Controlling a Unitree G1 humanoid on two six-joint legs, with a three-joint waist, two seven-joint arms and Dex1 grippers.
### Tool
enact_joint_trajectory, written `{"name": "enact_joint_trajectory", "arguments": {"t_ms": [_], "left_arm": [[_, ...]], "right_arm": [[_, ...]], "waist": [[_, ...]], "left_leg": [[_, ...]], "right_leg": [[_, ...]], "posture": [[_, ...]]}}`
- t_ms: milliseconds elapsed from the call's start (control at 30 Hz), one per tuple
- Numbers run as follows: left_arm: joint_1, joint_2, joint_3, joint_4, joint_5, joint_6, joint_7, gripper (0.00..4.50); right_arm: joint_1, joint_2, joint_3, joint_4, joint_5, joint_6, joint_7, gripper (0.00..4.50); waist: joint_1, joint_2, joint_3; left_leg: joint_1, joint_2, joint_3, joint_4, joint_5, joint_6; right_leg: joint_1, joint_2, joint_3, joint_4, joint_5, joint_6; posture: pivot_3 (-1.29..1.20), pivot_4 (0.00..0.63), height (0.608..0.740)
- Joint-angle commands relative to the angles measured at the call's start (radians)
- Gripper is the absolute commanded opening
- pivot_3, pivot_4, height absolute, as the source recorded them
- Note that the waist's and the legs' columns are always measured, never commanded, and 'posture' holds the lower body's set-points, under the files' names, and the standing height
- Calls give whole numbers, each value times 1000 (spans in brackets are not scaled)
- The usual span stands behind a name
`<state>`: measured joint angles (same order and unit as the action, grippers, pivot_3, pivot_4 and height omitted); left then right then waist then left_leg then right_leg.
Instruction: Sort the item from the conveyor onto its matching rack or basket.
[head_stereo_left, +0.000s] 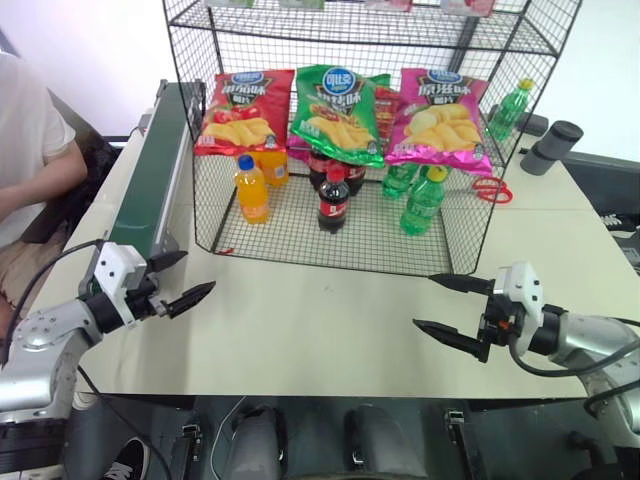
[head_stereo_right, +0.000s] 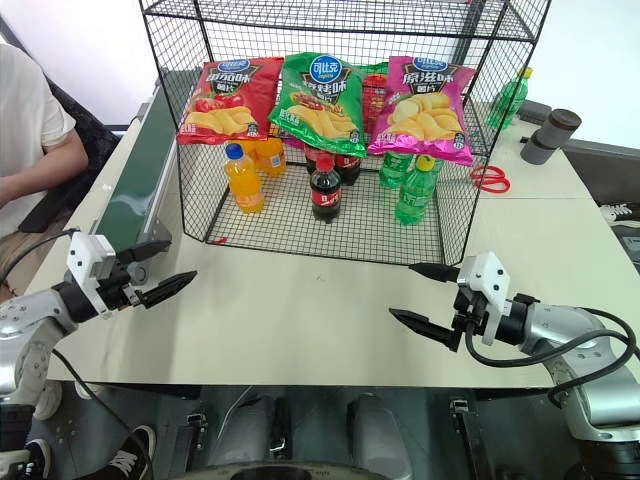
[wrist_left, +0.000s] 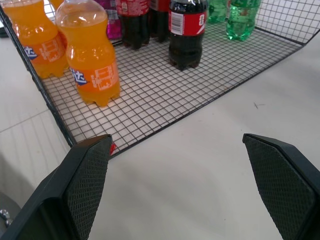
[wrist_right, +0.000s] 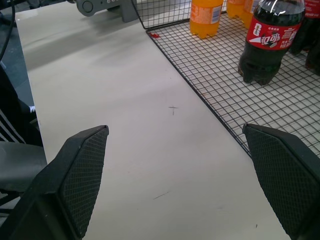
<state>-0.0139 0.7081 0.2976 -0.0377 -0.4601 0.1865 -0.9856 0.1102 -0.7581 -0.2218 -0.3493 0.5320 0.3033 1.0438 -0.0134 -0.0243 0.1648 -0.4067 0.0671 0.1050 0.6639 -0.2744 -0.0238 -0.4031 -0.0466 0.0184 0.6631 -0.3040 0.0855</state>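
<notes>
Only head views: green bag (head_stereo_left: 337, 113) racked.

A big pale table (head_stereo_left: 300, 320) fills the middle of the picture. A long green conveyor (head_stereo_left: 160, 170) lies on it along the left side. A large black wire rack (head_stereo_left: 330, 240) stands on the table in the upper middle. Red scissors (head_stereo_left: 494, 190) lie on the table just right of the rack. Two grey round things (head_stereo_left: 550, 145) sit near the upper right corner. The near part of the table is bare.
</notes>
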Motion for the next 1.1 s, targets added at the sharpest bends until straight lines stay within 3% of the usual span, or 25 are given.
{"name": "enact_joint_trajectory", "arguments": {"t_ms": [33,200,1100], "left_arm": [[-13,0,1,5,17,-35,5,4500],[-37,-1,5,4,-28,21,-5,4500],[-109,-20,-84,111,34,-99,-70,4500]], "right_arm": [[-4,6,-13,-5,3,-22,-4,4491],[1,2,-17,9,-10,-40,-2,4491],[4,5,-7,52,-63,-128,-6,4491]], "waist": [[0,0,0],[1,0,0],[1,0,0]], "left_leg": [[0,0,0,0,0,0],[0,0,0,0,0,0],[0,0,0,2,0,0]], "right_leg": [[0,0,0,0,0,0],[0,0,0,0,0,0],[0,1,0,1,1,1]], "posture": [[0,150,740],[0,150,740],[0,150,740]]}}
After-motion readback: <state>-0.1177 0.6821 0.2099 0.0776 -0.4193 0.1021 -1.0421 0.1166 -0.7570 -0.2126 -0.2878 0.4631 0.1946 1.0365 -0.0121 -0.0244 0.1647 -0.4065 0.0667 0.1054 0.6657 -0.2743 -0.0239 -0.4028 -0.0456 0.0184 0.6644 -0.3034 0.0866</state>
